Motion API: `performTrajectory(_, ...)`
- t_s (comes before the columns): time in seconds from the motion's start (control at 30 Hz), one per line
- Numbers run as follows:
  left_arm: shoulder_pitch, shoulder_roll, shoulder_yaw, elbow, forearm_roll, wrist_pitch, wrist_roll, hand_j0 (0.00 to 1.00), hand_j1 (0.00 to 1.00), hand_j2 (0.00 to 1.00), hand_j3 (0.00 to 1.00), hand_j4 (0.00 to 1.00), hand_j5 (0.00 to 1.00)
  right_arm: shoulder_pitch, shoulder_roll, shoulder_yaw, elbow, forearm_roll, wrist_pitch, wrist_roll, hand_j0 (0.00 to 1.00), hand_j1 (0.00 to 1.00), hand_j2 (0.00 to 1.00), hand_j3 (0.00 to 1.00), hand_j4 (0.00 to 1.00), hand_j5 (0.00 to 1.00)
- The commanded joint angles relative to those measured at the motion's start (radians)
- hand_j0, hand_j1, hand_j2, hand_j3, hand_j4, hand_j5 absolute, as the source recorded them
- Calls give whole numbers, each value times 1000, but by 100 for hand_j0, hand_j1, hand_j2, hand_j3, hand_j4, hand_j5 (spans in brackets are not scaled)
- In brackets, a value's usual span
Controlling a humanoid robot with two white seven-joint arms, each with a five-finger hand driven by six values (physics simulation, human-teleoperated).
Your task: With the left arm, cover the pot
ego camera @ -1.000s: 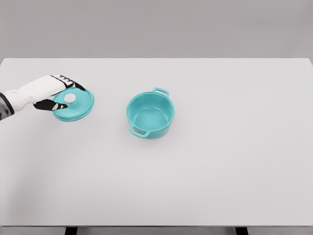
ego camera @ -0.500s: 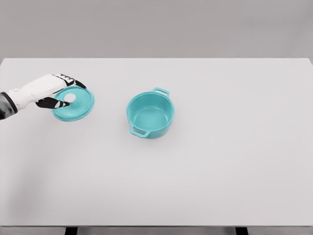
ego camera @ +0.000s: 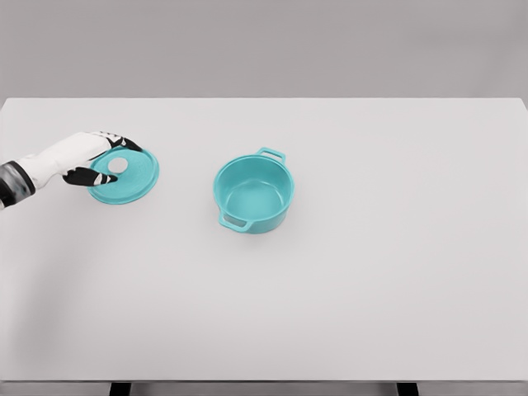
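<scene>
Head view of a simulated work surface. A white desk (ego camera: 371,272) fills nearly the whole picture, its far edge meeting a plain grey wall (ego camera: 264,45); two dark supports show at the bottom edge beneath it.

Near the middle of the desk, slightly left, stands a turquoise pot (ego camera: 255,194), upright and uncovered, its inside visible and holding nothing. It has two loop handles, one at its far right side and one at its near left side.

Well apart from the pot, towards the left edge of the desk, is a turquoise lid (ego camera: 124,176), round and shown from above, with a small white knob (ego camera: 118,166) at its centre. Whether the lid lies flat on the desk or is slightly raised cannot be told.

The left arm enters from the left edge, white with a grey banded section at the wrist. Its left robot hand (ego camera: 92,159) sits at the lid's left side: the dark-tipped fingers (ego camera: 124,142) reach over the far rim of the lid and the thumb lies at its near-left rim, so that the knob sits between them. The fingers are curved around the lid's edge, but whether they actually pinch it cannot be told.

No brand, label or writing can be read on any surface.
</scene>
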Motion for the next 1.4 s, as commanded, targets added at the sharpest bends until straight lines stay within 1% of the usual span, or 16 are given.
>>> performTrajectory(0.0, 0, -3, 1, 8, 7, 1, 0, 75, 75, 75, 75, 75, 75, 0, 0, 0, 0, 0, 0, 0, 100, 100, 100, 100, 100, 100)
performTrajectory(0.13, 0, -15, 0, 8, 5, 1, 0, 73, 73, 73, 73, 73, 73, 0, 0, 0, 1, 0, 0, 0, 100, 100, 100, 100, 100, 100)
performTrajectory(0.47, 0, -15, -2, 25, 4, 1, 1, 71, 71, 71, 71, 71, 71, 0, 0, 0, 0, 0, 0, 0, 100, 100, 100, 100, 100, 100)
performTrajectory(1.07, 2, -20, -5, 25, -1, 1, 1, 67, 67, 67, 67, 67, 67, 0, 0, 0, 0, 0, 0, 0, 100, 100, 100, 100, 100, 100)
performTrajectory(1.17, 2, -20, -17, 26, -2, 1, 1, 65, 65, 65, 65, 65, 65, 0, 0, 0, 1, 0, 0, 0, 100, 100, 100, 100, 100, 100)
performTrajectory(1.37, 2, -20, -20, 26, -2, 1, 1, 64, 64, 64, 64, 64, 64, 0, 0, 0, 0, 0, 0, 0, 100, 100, 100, 100, 100, 100)
